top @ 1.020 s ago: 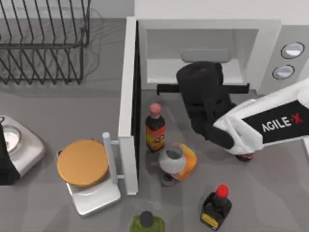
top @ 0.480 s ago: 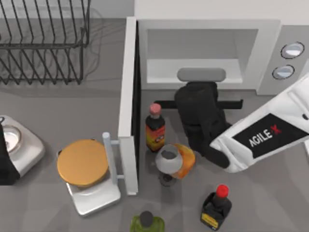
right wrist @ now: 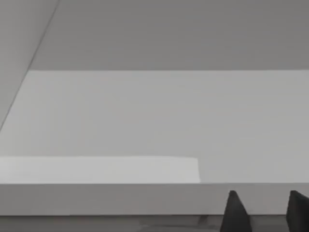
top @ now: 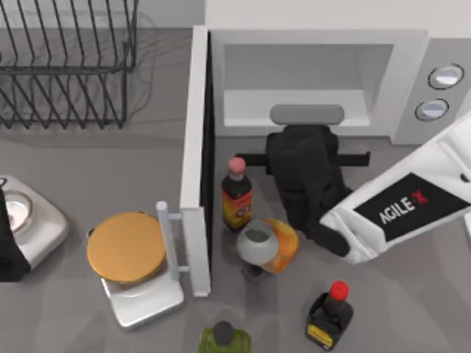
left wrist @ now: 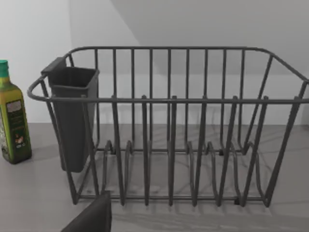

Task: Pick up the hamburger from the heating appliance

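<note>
One right hand [right wrist: 263, 212], fingers slightly spread, hovers before the large white boxy microwave [top: 309, 73]; the small orange-tan hamburger [top: 280, 244] sits outside, so redirect there.

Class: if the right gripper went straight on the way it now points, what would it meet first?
The right gripper points into the open microwave. Probably its white floor or back wall; no burger shows inside, though depth is unclear.
</note>
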